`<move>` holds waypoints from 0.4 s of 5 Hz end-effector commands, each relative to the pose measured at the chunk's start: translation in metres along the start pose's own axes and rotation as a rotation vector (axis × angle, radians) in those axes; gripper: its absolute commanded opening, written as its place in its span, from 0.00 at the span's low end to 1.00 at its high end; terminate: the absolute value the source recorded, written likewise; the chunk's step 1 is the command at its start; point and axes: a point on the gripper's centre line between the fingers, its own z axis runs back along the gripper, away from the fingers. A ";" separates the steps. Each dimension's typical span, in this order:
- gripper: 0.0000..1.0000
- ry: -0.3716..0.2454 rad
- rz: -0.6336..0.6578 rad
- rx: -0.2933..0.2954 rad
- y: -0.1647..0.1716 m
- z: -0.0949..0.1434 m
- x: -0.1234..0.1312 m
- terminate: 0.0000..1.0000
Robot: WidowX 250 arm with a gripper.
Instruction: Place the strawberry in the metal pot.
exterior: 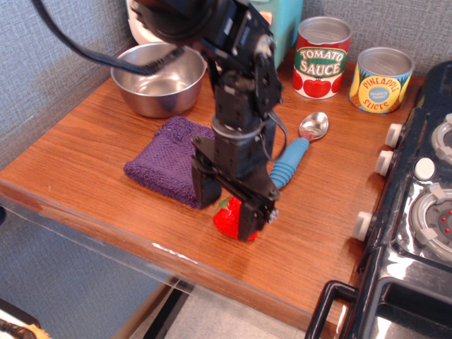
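The red strawberry (227,218) with its green cap lies on the wooden counter near the front edge, partly hidden behind my gripper. My gripper (228,207) has come down over it, open, with one black finger on each side of the berry. I cannot tell whether the fingers touch it. The shiny metal pot (135,90) stands empty at the back left, well apart from the gripper.
A folded purple cloth (164,167) lies left of the gripper. A blue-handled spoon (291,161) lies just behind it to the right. A tomato sauce can (322,58) and a pineapple can (381,80) stand at the back right. A black toy stove (421,212) borders the right side.
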 end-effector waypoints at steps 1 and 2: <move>1.00 0.007 -0.022 0.040 -0.005 -0.005 0.009 0.00; 1.00 0.009 -0.009 0.047 -0.003 -0.006 0.010 0.00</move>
